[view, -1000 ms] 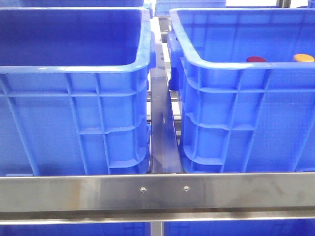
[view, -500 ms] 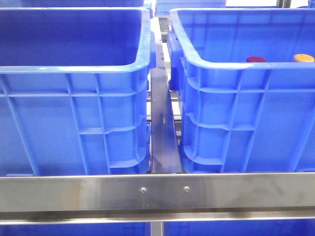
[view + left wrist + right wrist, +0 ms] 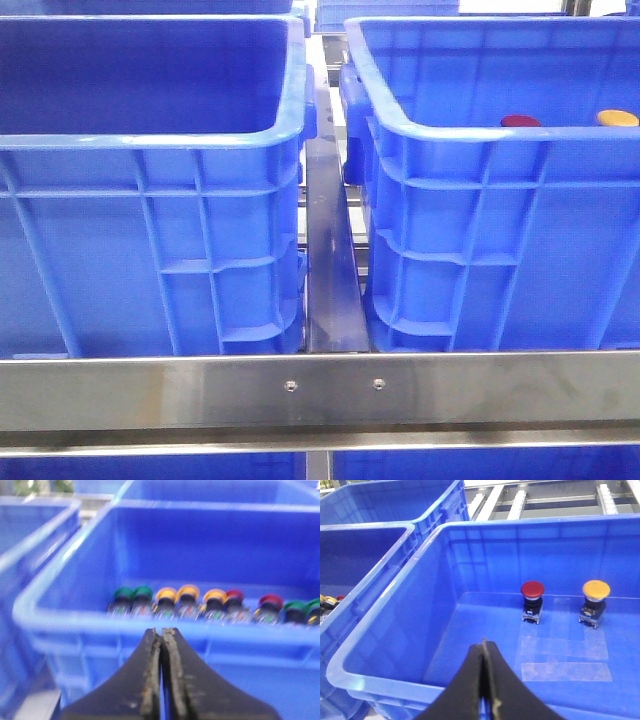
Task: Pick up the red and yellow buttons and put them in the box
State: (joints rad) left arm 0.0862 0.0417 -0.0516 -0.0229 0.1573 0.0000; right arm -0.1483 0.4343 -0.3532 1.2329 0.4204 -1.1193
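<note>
Both grippers, left (image 3: 162, 632) and right (image 3: 484, 645), jaws pressed together, holding nothing. Red button (image 3: 532, 589) and yellow button (image 3: 596, 588) stand mid-frame in right box (image 3: 395, 677). I'd open the right jaws before descending, approach vertically.

The front view is bright and evenly lit from above, sharp throughout; the steel rail (image 3: 320, 390) across the lower frame carries a soft sheen, and the upper right corner is blown out to white; inside the left crate (image 3: 150, 140) the far wall falls into deeper shade. The left wrist view is blurred all over, the row of coloured buttons (image 3: 210, 607) smeared, the closed fingers (image 3: 152, 680) at the bottom dark. The right wrist view is clear and well lit; tape patches (image 3: 565, 655) on the crate floor show pale glare.
</note>
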